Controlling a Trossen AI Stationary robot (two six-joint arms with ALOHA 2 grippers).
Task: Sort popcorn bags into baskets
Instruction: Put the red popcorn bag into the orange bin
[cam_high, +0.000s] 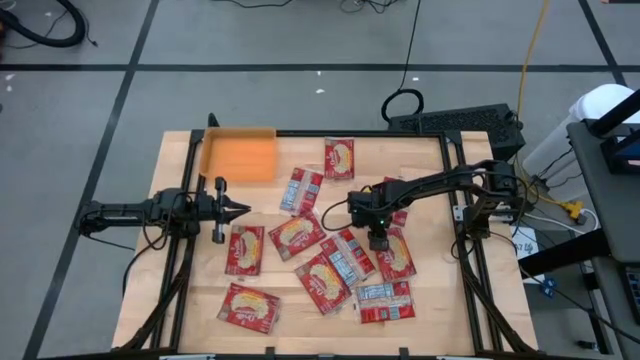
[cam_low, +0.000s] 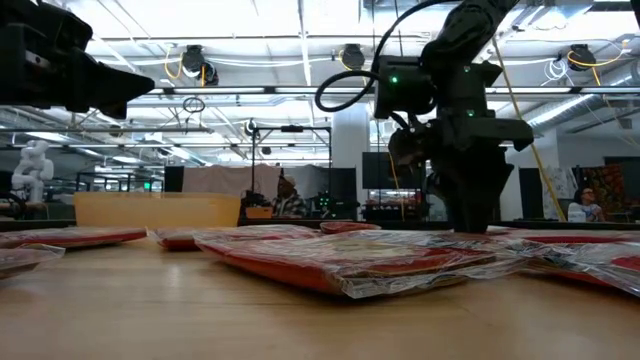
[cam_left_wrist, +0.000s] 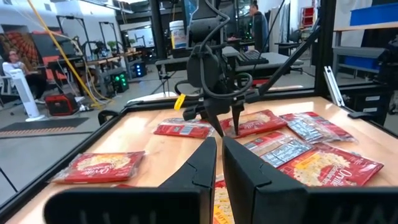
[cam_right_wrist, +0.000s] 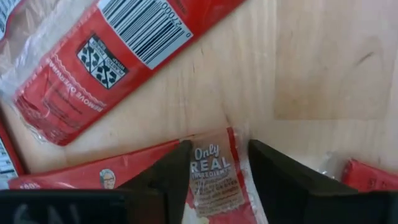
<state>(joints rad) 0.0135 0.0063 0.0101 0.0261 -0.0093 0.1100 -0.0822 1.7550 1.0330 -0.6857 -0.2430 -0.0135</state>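
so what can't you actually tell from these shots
- Whether the right gripper already pinches the popcorn bag: its fingers straddle the bag's end, contact unclear.
- Bag under the right gripper in the high view: the arm covers it.

Popcorn bags (cam_high: 300, 236) right of basket (cam_high: 239, 155)
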